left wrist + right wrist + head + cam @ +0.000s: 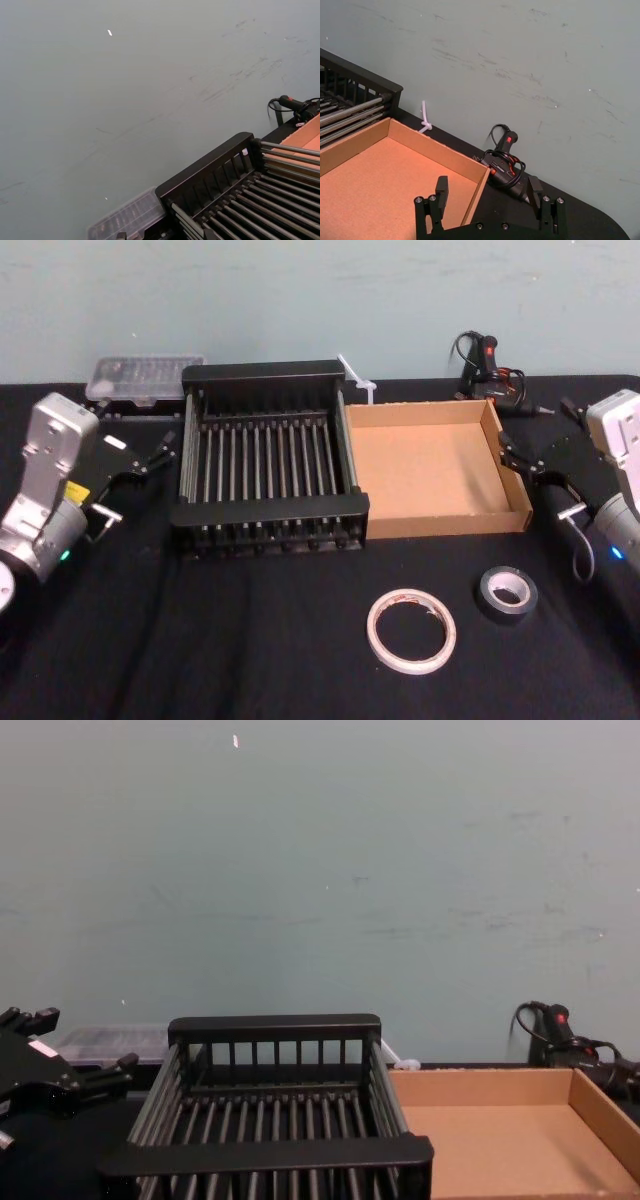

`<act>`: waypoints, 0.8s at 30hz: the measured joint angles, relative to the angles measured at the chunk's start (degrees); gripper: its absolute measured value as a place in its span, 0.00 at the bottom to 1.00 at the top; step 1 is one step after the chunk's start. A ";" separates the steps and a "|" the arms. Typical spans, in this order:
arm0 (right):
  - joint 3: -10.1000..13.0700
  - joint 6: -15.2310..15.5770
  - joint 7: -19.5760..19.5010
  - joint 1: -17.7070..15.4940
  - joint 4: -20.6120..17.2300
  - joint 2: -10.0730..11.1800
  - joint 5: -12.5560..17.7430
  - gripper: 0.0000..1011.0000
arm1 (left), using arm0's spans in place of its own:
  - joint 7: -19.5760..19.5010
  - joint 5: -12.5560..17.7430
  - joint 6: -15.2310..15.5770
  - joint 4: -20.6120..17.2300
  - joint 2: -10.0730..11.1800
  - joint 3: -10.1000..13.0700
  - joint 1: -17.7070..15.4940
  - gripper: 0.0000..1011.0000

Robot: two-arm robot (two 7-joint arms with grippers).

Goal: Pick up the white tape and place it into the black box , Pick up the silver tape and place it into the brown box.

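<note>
Nearest me on the bench (250, 640), the white tape (411, 630) and silver tape (505, 593) lie close together. My right hand (522, 463) hangs open beside the brown box (430, 472), my left hand (148, 455) open beside the black box (270, 465). Reaching down, I might nudge the wrong roll.

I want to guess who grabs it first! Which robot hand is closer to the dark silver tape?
The right gripper. It hovers open by the brown box's right wall, beyond the silver tape. The left gripper is across the black box.

brown box (520, 1120) cut off at chest view's lower right edge, left hand (40, 1065) partly cropped
</note>
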 joint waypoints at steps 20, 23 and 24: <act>0.00 0.00 0.00 0.00 0.00 0.00 0.00 0.99 | 0.00 0.00 0.00 0.00 0.00 0.00 0.00 0.99; 0.00 0.00 0.00 0.00 0.00 0.00 0.00 0.99 | 0.00 0.00 0.00 0.00 0.00 0.00 0.00 0.99; 0.00 0.00 0.00 0.00 0.00 0.00 0.00 0.99 | 0.00 0.00 0.00 0.00 0.00 0.00 0.00 0.99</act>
